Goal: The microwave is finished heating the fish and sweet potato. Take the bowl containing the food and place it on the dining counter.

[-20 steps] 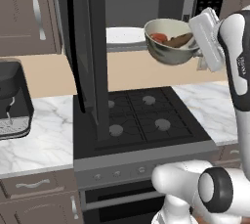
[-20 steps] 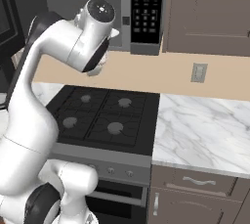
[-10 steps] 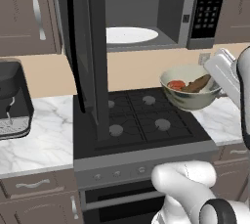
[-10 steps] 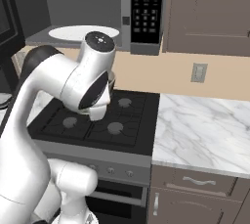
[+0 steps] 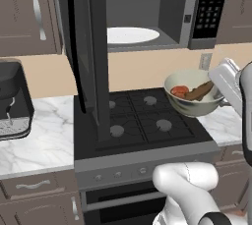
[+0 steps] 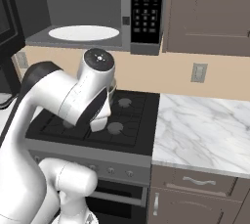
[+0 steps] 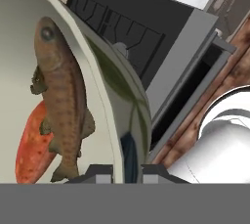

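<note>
Carrying stage: the gripper (image 7: 124, 171), clamped on the rim of the bowl (image 5: 193, 99), holds the fish (image 7: 61, 96) and sweet potato (image 7: 31, 147) above the stove (image 5: 142, 121); next, probably a turn toward the dining counter.

Brown cabinets (image 6: 200, 12), beige wall (image 6: 219, 78), marble worktop (image 6: 205, 130), black stove (image 5: 142, 126).

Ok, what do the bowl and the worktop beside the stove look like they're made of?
The bowl, held by its rim in the shut jaws: probably glazed ceramic, since its pale cream-green outer wall shows a glossy sheen and reflections in the hand view. The worktop: looks like polished marble, white with grey veining and a smooth, flat surface. As this is a render, both are guesses from looks only.
</note>
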